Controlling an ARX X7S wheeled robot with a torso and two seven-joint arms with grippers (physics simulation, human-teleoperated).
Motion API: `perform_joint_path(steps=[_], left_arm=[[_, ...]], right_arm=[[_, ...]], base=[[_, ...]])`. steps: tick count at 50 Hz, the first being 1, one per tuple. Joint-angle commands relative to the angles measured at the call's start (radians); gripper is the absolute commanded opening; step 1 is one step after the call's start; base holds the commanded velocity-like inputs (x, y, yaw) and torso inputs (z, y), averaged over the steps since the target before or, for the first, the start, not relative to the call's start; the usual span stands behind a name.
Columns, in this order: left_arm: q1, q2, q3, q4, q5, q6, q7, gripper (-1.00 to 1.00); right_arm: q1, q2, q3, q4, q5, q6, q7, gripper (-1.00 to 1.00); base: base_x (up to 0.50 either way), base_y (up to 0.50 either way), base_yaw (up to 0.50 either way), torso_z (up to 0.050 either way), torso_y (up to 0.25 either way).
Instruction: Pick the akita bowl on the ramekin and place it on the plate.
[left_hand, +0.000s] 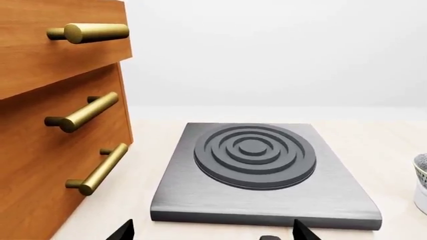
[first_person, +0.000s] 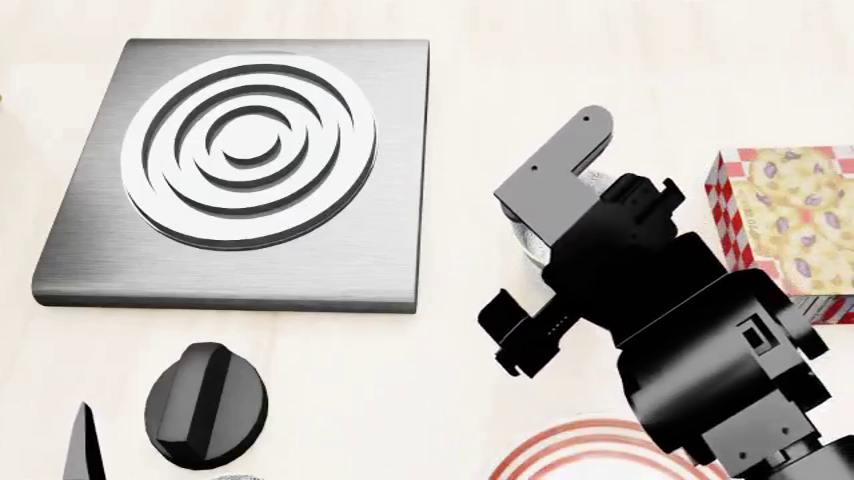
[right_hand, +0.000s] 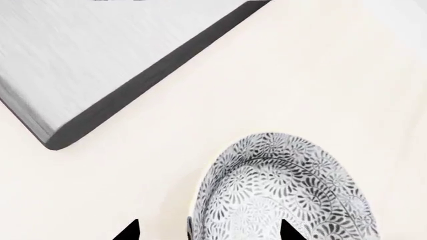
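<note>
1. Black fingertips of the right gripper show at the edge of the right wrist view, set wide apart with the akita bowl partly between them; contact cannot be told.
2. From the head view, the right arm covers most of that bowl, beside the grey stove plate.
3. Red-ringed plate lies near, under the arm.
4. Left gripper is spread wide, holding nothing, facing the grey stove plate.
5. Patterned box sits just beyond.
</note>
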Motion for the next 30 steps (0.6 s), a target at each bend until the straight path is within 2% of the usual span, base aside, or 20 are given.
perform_joint_path(steps=[1,12,13,30], left_arm=[[-0.004,-0.004,0.002,-0.002,-0.002,-0.001,-0.005,1.00],[-0.005,-0.007,0.005,-0.001,-0.002,-0.001,-0.009,1.00],[-0.005,-0.007,0.005,0.000,-0.002,-0.001,-0.010,1.00],[-0.011,-0.008,0.012,-0.014,-0.005,-0.002,-0.015,1.00]], right_arm=[[-0.020,-0.023,0.012,0.080,-0.004,-0.058,0.016,1.00],[-0.020,-0.035,0.027,0.126,-0.013,-0.098,0.042,1.00],[-0.020,-0.035,0.029,0.128,-0.015,-0.106,0.047,-1.00],[-0.030,-0.024,0.014,0.089,-0.025,-0.103,0.054,-1.00]], base=[[0.00,0.00,0.00,0.000,0.000],[0.00,0.00,0.00,0.000,0.000],[0.00,0.00,0.00,0.000,0.000],[0.00,0.00,0.00,0.000,0.000]])
